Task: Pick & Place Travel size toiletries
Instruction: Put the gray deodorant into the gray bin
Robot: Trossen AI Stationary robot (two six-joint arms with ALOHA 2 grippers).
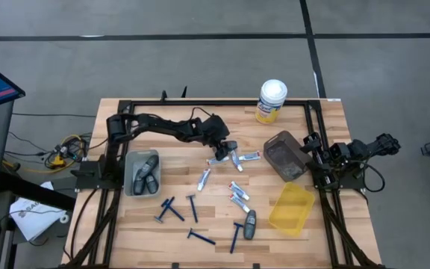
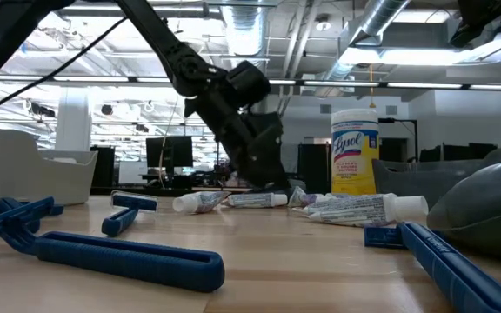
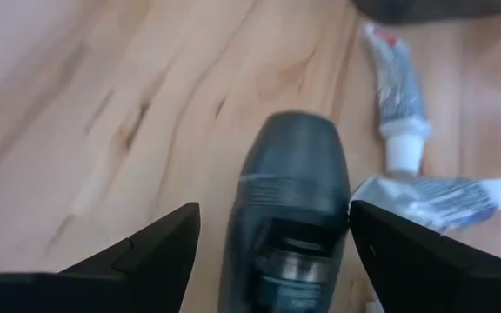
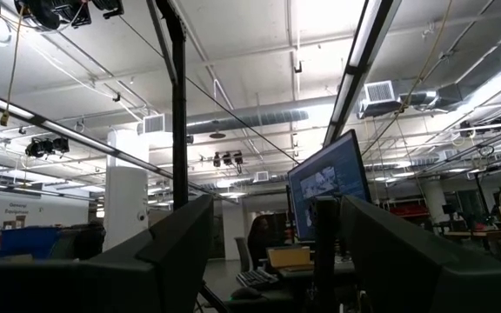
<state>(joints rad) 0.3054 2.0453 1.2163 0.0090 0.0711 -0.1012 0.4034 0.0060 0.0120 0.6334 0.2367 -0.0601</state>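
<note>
My left gripper (image 1: pixel 225 147) is open, low over the middle of the table, pointing down. In the left wrist view its fingers (image 3: pixel 150 252) stand on either side of a dark grey oval shaver-like piece (image 3: pixel 290 213) lying flat on the wood. Two silver-white tubes (image 3: pixel 398 104) lie just beyond it. More tubes (image 1: pixel 238 196), blue razors (image 1: pixel 169 211) and another dark piece (image 1: pixel 250 224) lie scattered on the table's near half. A grey bin (image 1: pixel 131 173) holds several dark pieces. My right gripper (image 4: pixel 277 252) is open and parked at the table's right edge, aimed into the room.
A smoky clear bin (image 1: pixel 286 155) and a yellow bin (image 1: pixel 291 208) stand on the right side. A yellow canister with a white lid (image 1: pixel 271 101) stands at the far edge. Black frame rails run along the table's left and right sides.
</note>
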